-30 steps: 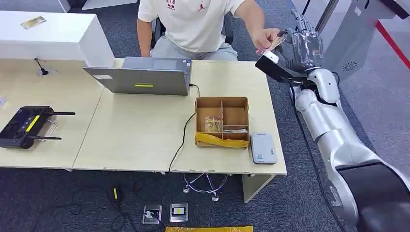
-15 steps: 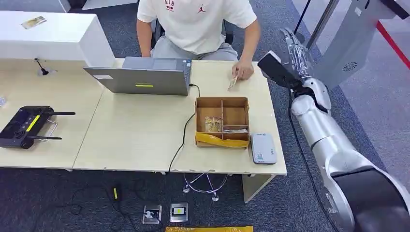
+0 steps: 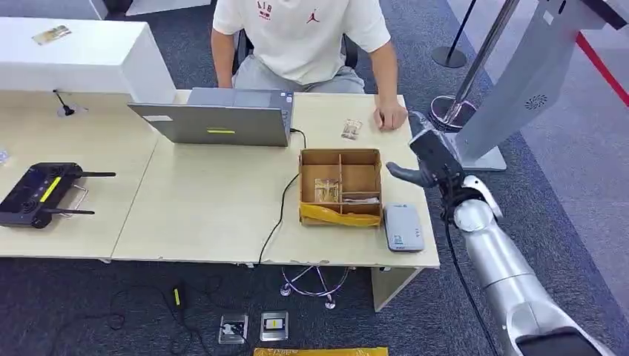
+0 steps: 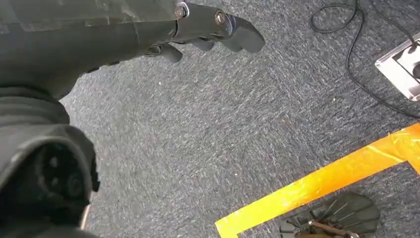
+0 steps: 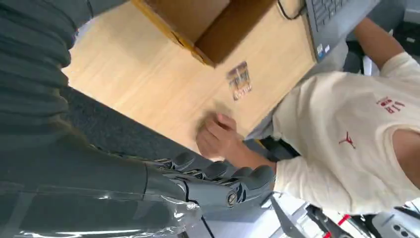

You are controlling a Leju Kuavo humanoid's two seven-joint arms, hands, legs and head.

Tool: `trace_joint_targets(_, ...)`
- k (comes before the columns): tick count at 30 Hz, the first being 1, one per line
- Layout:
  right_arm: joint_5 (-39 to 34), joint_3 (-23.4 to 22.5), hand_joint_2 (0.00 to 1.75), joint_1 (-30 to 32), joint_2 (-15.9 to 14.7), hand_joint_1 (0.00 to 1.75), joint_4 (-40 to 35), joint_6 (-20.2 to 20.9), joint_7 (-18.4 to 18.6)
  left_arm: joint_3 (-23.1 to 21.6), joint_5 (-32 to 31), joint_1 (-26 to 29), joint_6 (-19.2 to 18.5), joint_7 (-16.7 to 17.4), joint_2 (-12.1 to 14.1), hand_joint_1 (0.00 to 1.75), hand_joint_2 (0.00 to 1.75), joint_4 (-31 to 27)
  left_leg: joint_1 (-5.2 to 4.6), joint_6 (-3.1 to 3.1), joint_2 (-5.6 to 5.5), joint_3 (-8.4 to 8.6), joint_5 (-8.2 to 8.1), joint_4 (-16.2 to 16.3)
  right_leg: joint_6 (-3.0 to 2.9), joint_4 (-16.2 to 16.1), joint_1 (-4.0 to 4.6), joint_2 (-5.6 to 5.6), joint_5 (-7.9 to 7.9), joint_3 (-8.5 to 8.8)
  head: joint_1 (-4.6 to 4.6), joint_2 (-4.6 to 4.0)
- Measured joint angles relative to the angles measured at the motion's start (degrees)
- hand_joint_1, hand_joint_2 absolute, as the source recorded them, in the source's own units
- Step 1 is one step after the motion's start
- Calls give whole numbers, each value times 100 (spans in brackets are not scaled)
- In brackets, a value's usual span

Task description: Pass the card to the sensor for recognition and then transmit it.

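Note:
The card point(image 3: 351, 129) lies flat on the wooden table point(image 3: 208, 200) behind the cardboard box point(image 3: 341, 185), close to the seated person's hand point(image 3: 391, 117). The right wrist view shows the card point(image 5: 239, 80) too, beside that person's hand point(image 5: 218, 136). My right hand point(image 3: 424, 152) hovers off the table's right edge with fingers point(image 5: 218, 181) extended and nothing in it. The grey-white card sensor point(image 3: 403, 227) sits at the table's front right corner, just right of the box. My left hand point(image 4: 124, 29) hangs over the carpet, fingers straight and empty.
A person in a white shirt point(image 3: 300, 37) sits behind an open laptop point(image 3: 215, 119). The box holds more cards in one compartment. A black controller point(image 3: 41, 193) lies far left. A grey stand point(image 3: 512, 81) rises at the right. Orange tape point(image 4: 322, 183) marks the floor.
The person took the card from my raised right hand and laid it on the table. My right arm has come down from high up to beside the table's right edge.

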Motion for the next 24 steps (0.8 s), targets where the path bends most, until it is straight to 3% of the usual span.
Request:
trace_joint_targets(8,-2,-166,175,446,-151,0,-496,264,44,0,-7,-3,0,0,-13,0,0,0,0,0,3,3,0,0,0,0,0,2,0,1,0,0)
trace_joint_targets(18,153,-304,175,1070,-378,0,-1158,990,236,0,-79,-9,-39,4,-15,0,0,0,0,0,9,1,-1,0,0,0,0,6,0,0,2,0)
trace_joint_targets(24,852,-238,175,1192,-468,0,-1335,1252,441,0,-74,-14,-55,83,-15,0,0,0,0,0,10,1,0,-1,0,1,0,6,0,1,0,0)
